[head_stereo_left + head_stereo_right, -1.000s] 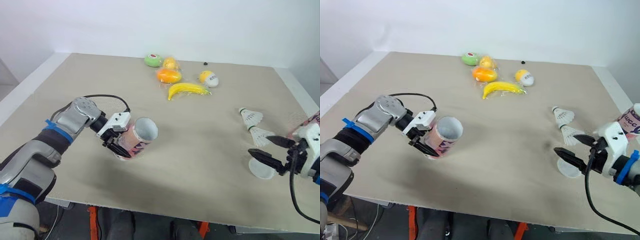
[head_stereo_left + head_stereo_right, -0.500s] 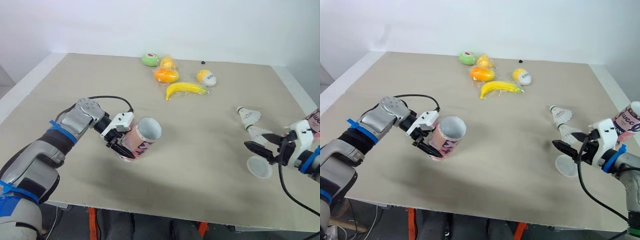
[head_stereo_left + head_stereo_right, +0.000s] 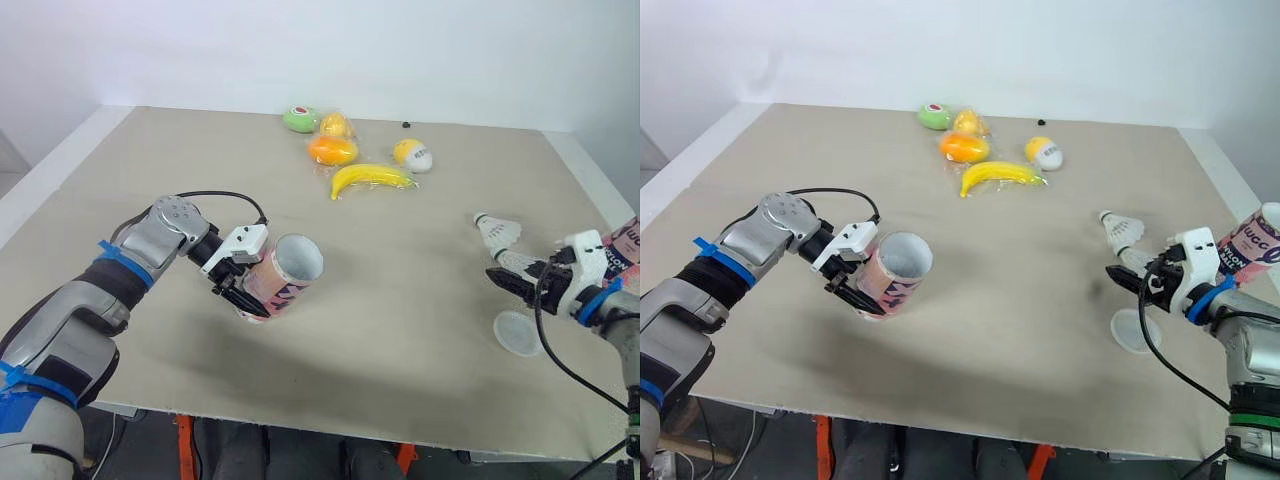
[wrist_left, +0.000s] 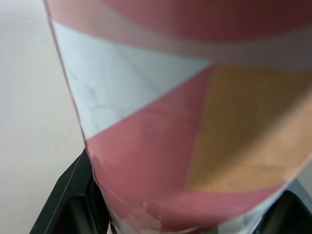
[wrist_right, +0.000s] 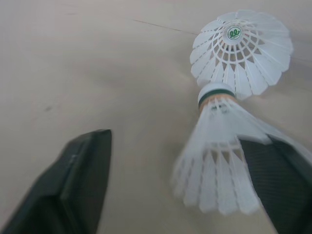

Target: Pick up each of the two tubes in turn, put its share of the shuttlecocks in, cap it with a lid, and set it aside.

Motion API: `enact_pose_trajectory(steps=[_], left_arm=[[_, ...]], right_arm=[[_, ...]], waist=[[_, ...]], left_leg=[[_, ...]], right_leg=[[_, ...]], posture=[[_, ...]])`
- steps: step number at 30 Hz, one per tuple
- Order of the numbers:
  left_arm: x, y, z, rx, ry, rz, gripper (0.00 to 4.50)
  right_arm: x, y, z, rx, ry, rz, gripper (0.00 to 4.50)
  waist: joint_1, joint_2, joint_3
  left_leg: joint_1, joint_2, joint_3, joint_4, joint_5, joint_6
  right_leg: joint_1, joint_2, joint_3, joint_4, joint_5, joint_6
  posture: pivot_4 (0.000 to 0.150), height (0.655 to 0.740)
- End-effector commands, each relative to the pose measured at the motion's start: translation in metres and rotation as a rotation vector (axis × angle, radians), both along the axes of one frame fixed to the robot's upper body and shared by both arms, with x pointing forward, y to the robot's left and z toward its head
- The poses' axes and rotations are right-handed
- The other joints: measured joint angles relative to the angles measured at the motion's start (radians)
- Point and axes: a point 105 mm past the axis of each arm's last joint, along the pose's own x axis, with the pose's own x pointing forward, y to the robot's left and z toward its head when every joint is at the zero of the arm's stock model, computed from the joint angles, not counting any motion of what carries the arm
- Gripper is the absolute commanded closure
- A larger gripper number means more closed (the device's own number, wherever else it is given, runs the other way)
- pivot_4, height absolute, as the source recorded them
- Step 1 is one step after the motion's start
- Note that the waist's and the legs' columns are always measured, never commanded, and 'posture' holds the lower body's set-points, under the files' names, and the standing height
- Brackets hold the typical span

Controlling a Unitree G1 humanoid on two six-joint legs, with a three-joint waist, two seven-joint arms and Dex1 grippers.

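Observation:
A pink patterned tube [image 3: 285, 275] is held tilted just over the table, its open mouth turned toward the right, with my left gripper [image 3: 238, 283] shut on its lower body [image 4: 170, 146]. Two white shuttlecocks lie at the right: the far one [image 5: 241, 51] and the near one [image 5: 219, 161]. My right gripper [image 5: 178, 139] is open at table level, and the near shuttlecock lies between its fingers, close to one finger [image 5: 280, 180]. A translucent lid [image 3: 518, 333] lies flat just nearer than this gripper. The second tube [image 3: 1257, 240] stands at the table's right edge.
Toy fruit sits at the back centre: a banana [image 3: 372, 178], an orange [image 3: 335, 150], a green piece [image 3: 300, 119] and a yellow-white piece [image 3: 413, 154]. The right table edge runs close behind my right arm.
My right gripper has moved away from the lid and forward, so the near shuttlecock now lies between its fingers. The left gripper keeps the tube in much the same place.

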Motion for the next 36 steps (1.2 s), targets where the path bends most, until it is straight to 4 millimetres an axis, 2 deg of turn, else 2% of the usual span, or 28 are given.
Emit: enact_pose_trajectory(steps=[1, 7, 12, 17, 21, 25, 29, 34, 36], left_arm=[[0.001, 0.000, 0.005, 0.001, -0.029, -0.006, 1.56], [0.001, 0.003, 0.003, 0.014, -0.030, -0.003, 1.56], [0.002, 0.000, 0.003, 0.010, -0.033, -0.009, 1.56], [0.002, -0.002, 0.002, 0.009, -0.035, -0.012, 1.56], [0.002, -0.002, 0.002, 0.008, -0.034, -0.014, 1.56], [0.002, -0.002, 0.001, 0.010, -0.035, -0.014, 1.56], [0.002, -0.002, 0.000, 0.011, -0.034, -0.016, 1.56], [0.003, -0.004, 0.000, 0.012, -0.036, -0.019, 1.56], [0.003, -0.004, 0.000, 0.012, -0.036, -0.018, 1.56]], right_arm=[[-0.002, 0.006, 0.011, -0.089, -0.045, 0.058, 1.82], [-0.015, 0.022, 0.020, -0.154, -0.056, 0.143, 4.43], [-0.022, 0.038, 0.033, -0.200, -0.085, 0.209, 4.43], [-0.023, 0.038, 0.025, -0.207, -0.050, 0.212, 4.43], [-0.024, 0.044, 0.034, -0.208, -0.084, 0.237, 4.43], [-0.031, 0.081, 0.063, -0.210, -0.191, 0.398, 4.43], [-0.044, 0.156, 0.091, -0.263, -0.329, 0.701, 4.43], [-0.051, 0.201, 0.101, -0.373, -0.380, 0.919, 4.43], [-0.054, 0.210, 0.102, -0.407, -0.388, 0.984, 4.43]], waist=[[0.001, 0.000, 0.000], [0.000, 0.001, 0.000], [-0.001, 0.001, 0.000], [0.002, 0.000, 0.000], [0.002, 0.001, 0.000], [0.001, 0.001, 0.000], [-0.001, 0.002, 0.000], [0.005, -0.001, 0.000], [0.005, -0.001, 0.000]], left_leg=[[0.000, 0.000, 0.000, 0.000, 0.000, 0.000], [0.000, 0.000, 0.000, 0.000, 0.000, 0.000], [0.000, 0.000, 0.000, 0.000, 0.000, 0.000], [0.000, 0.000, 0.000, 0.000, 0.000, 0.000], [0.000, 0.000, 0.000, 0.000, 0.000, 0.000], [0.000, 0.000, 0.000, 0.000, 0.000, 0.000], [0.000, 0.000, 0.000, 0.000, 0.001, 0.000], [0.000, 0.000, -0.001, 0.001, 0.001, 0.000], [-0.002, 0.000, 0.000, 0.001, 0.001, 0.001]], right_leg=[[0.000, 0.000, 0.000, 0.000, 0.000, 0.000], [0.000, 0.000, 0.000, 0.000, 0.000, 0.000], [0.000, 0.000, 0.000, 0.000, 0.000, 0.000], [0.000, 0.000, 0.000, 0.000, 0.000, 0.001], [0.000, 0.000, 0.000, 0.000, 0.001, 0.000], [0.000, 0.000, 0.000, 0.000, 0.001, 0.001], [0.000, 0.000, 0.000, 0.000, 0.002, 0.000], [0.000, 0.000, -0.001, 0.000, 0.001, -0.001], [-0.001, -0.001, 0.000, -0.001, 0.001, -0.002]], posture=[[0.150, 0.6917], [0.150, 0.6917], [0.150, 0.6917], [0.150, 0.6917], [0.150, 0.6917], [0.150, 0.6917], [0.150, 0.6917], [0.150, 0.6917], [0.150, 0.6917]])
